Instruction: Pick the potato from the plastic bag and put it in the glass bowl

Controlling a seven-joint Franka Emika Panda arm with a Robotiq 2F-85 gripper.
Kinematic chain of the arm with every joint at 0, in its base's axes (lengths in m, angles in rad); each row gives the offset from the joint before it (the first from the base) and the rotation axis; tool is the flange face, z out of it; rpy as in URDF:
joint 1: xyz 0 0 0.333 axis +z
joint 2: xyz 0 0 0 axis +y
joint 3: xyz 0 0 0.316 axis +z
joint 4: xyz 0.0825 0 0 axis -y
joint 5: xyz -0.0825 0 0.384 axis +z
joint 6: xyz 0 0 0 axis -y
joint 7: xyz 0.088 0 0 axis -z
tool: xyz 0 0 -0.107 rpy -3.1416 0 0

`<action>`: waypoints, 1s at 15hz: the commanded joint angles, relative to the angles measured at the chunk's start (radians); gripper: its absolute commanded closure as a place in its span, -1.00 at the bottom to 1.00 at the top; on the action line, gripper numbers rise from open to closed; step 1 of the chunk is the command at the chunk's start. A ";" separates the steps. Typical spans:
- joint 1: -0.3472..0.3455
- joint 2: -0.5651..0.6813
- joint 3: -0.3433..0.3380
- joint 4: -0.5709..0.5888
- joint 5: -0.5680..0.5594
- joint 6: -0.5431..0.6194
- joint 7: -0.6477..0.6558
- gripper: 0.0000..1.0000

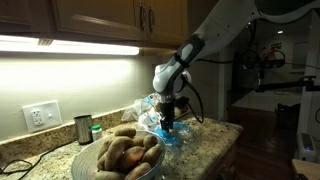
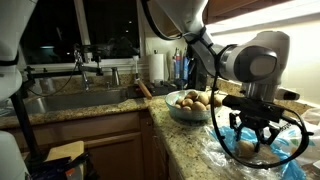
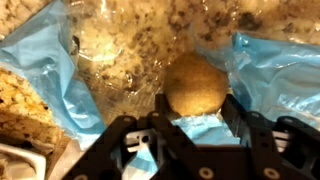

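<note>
A round tan potato (image 3: 195,85) lies in the crinkled clear plastic bag with blue patches (image 3: 280,70) on the granite counter. My gripper (image 3: 197,112) is down in the bag, with one black finger against each side of the potato. In an exterior view the gripper (image 1: 168,125) reaches into the bag (image 1: 150,112), just beyond the glass bowl (image 1: 80,158). That bowl holds several potatoes. In an exterior view the gripper (image 2: 248,140) stands over the bag (image 2: 288,150), with the bowl (image 2: 186,115) behind it.
A small dark metal cup (image 1: 83,128) stands by the wall near an outlet (image 1: 40,115). A sink (image 2: 70,100) and a paper towel roll (image 2: 157,68) lie beyond the bowl. Cabinets hang overhead. The counter edge runs close beside the bag.
</note>
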 commanded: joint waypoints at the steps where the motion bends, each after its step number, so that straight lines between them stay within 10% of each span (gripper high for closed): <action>1: -0.006 -0.012 -0.002 0.006 -0.007 -0.032 -0.001 0.34; 15: 0.050 -0.156 -0.088 -0.102 -0.158 -0.014 0.160 0.34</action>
